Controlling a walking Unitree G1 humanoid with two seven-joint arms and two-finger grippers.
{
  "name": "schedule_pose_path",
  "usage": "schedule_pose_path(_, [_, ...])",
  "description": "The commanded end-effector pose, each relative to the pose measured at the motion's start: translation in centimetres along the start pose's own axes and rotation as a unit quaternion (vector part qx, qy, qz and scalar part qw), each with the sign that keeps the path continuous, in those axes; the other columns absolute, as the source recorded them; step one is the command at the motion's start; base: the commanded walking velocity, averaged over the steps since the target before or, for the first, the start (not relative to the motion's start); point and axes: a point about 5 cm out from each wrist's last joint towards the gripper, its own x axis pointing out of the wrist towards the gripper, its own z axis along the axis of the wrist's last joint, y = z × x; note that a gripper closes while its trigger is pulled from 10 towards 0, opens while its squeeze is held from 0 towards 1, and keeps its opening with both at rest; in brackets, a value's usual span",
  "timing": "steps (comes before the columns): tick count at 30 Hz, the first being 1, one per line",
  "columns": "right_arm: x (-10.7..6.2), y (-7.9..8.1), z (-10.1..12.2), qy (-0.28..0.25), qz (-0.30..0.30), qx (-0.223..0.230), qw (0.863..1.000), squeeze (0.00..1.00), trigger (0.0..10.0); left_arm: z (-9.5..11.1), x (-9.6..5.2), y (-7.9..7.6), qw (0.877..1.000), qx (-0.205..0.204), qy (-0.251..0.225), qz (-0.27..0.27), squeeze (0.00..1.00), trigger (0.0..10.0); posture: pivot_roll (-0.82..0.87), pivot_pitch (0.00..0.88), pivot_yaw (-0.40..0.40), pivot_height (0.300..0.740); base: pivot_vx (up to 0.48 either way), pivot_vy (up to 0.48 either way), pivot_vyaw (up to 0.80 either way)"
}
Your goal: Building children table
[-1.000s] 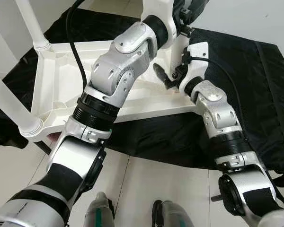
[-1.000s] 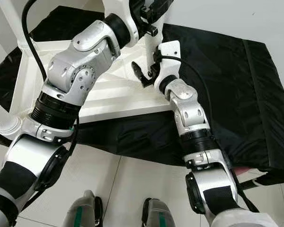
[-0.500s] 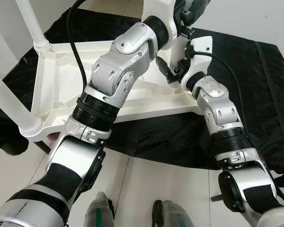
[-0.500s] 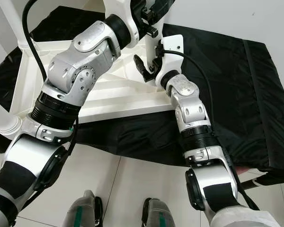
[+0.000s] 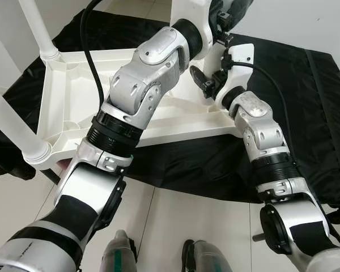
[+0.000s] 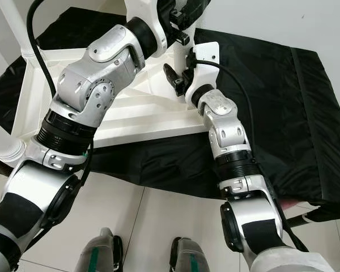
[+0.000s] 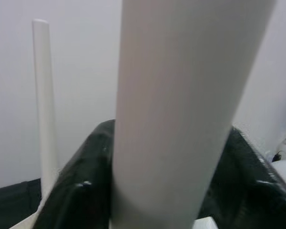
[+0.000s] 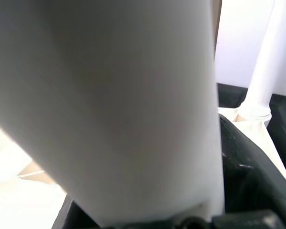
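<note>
Both arms raised, left pincer (image 7: pixel 152 191), right pincer (image 8: pixel 148 210) clasping table leg (image 7: pixel 176 95)

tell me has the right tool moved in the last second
Yes. The right tool has risen up the white table leg, away from the upturned tabletop.

head stereo: down over arms, table (image 5: pixel 73 96) | wrists: close on leg (image 7: pixel 176 114)

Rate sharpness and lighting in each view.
Left and right eye views: sharp, evenly lit, mild glare on the silver arms; the white tabletop and black cloth read clearly. Left wrist view: soft, the near leg blurred, the far leg crisper. Right wrist view: the most blurred, with a grey, shaded leg pressed close to the lens.
</note>
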Motion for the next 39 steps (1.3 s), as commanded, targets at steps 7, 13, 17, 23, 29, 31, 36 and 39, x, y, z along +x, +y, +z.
schedule_pose_path(7, [0.1, -0.6, 0.3, 0.0, -0.021, 0.014, 1.0, 0.0, 0.0, 0.6, 0.1, -2.7, 0.988, 0.005, -0.009, -0.154, 1.0, 10.0, 0.01, 0.038, -0.019, 0.74, 0.0, 0.0, 0.0])
schedule_pose_path(13, [0.2, -1.0, 0.2, 0.001, -0.044, 0.021, 0.999, 0.0, 10.0, 0.3, 0.1, -1.4, 0.992, 0.062, 0.006, -0.111, 0.0, 10.0, 0.01, 0.04, -0.024, 0.74, 0.0, 0.0, 0.0])
schedule_pose_path(17, [0.2, -1.3, 0.3, -0.003, -0.055, 0.033, 0.998, 0.0, 10.0, 0.1, -0.1, -0.7, 0.993, 0.069, 0.01, -0.095, 0.0, 10.0, 0.01, 0.041, -0.025, 0.74, 0.0, 0.0, 0.0])
schedule_pose_path(23, [-0.5, -3.0, 0.1, -0.006, -0.123, 0.07, 0.99, 0.0, 10.0, -0.3, -1.7, 1.0, 0.998, 0.057, 0.01, -0.04, 0.0, 10.0, 0.0, 0.044, -0.019, 0.74, 0.0, 0.0, 0.0])
schedule_pose_path(29, [-2.0, -5.0, -1.2, 0.015, -0.193, 0.076, 0.978, 0.0, 10.0, -3.1, -4.0, 2.0, 0.998, 0.019, 0.053, -0.01, 0.0, 10.0, 0.0, 0.046, -0.005, 0.74, 0.0, 0.0, 0.0])
schedule_pose_path(31, [-2.2, -5.2, -1.5, 0.022, -0.2, 0.075, 0.977, 0.0, 10.0, -3.7, -4.4, 2.2, 0.998, 0.022, 0.063, 0.002, 0.0, 10.0, -0.01, 0.045, -0.003, 0.74, 0.0, 0.0, 0.0])
schedule_pose_path(36, [-2.9, -5.7, -2.0, 0.032, -0.217, 0.079, 0.972, 0.0, 10.0, -6.0, -5.5, 3.0, 0.993, 0.028, 0.11, 0.04, 0.0, 10.0, -0.02, 0.042, -0.011, 0.74, 0.0, 0.0, 0.0])
schedule_pose_path(39, [-3.1, -5.7, -2.0, 0.034, -0.219, 0.078, 0.972, 0.0, 10.0, -7.4, -6.2, 3.2, 0.989, 0.016, 0.136, 0.056, 0.0, 10.0, -0.02, 0.045, -0.016, 0.74, 0.0, 0.0, 0.0])
